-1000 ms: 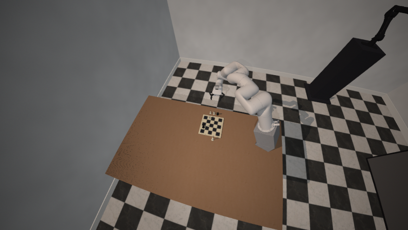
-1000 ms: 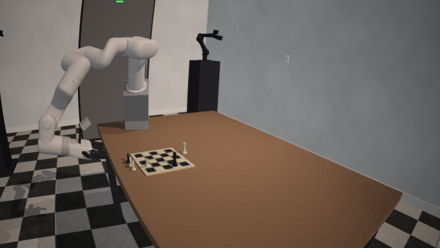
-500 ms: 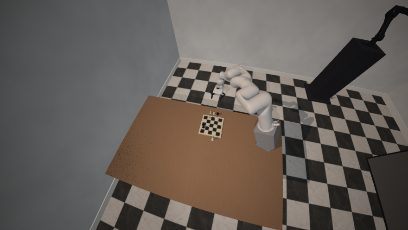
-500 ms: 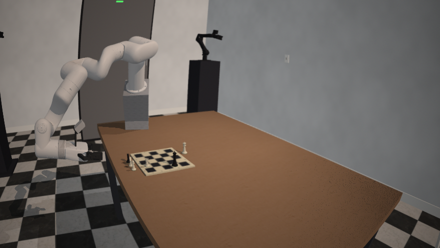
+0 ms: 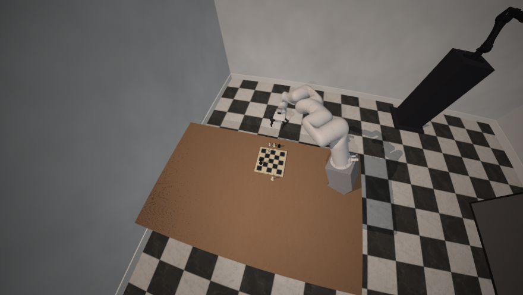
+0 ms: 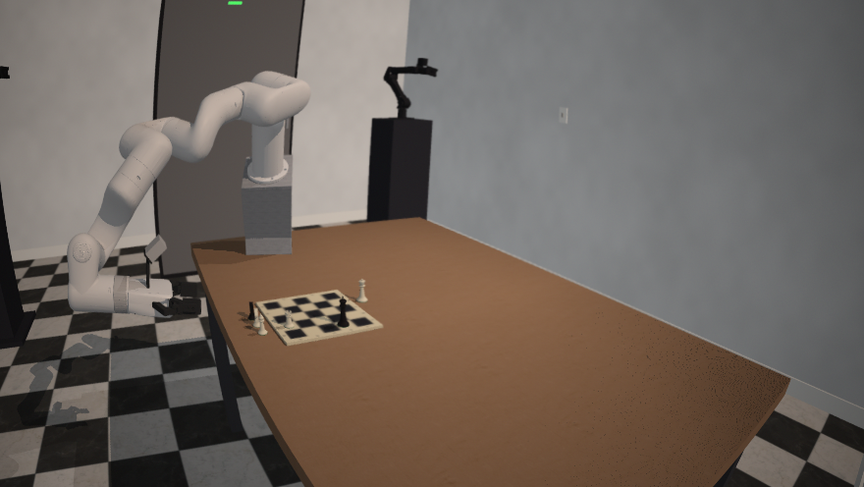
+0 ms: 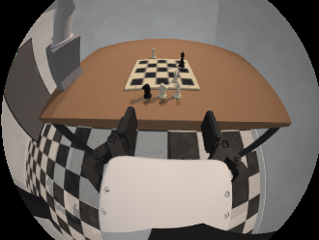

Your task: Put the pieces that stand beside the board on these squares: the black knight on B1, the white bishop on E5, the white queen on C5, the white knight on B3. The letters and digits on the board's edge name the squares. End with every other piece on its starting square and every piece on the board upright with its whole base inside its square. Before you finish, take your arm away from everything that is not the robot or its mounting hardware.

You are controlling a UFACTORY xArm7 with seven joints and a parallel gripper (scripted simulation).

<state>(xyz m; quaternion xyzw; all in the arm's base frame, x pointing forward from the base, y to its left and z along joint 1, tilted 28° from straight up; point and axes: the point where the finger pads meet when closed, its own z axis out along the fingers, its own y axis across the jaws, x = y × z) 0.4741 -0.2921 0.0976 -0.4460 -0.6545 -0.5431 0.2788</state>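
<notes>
The chessboard (image 5: 271, 160) lies on the brown table (image 5: 256, 205); it also shows in the exterior view (image 6: 318, 316) and the wrist view (image 7: 160, 74). A small black piece (image 6: 251, 310), apparently the black knight, and two white pieces (image 6: 259, 323) stand beside the board's edge nearest the gripper. Another white piece (image 6: 361, 291) stands off the opposite edge. A tall black piece (image 6: 343, 312) and a white piece (image 6: 288, 318) stand on the board. My gripper (image 6: 181, 306) is open and empty, level with the table edge, out over the floor and pointing at the table (image 7: 168, 128).
The arm's grey base block (image 6: 266, 211) stands at the table's corner. A black pedestal with another arm (image 6: 399, 163) stands by the back wall. A dark door panel (image 6: 224, 121) is behind the arm. The floor is checkered.
</notes>
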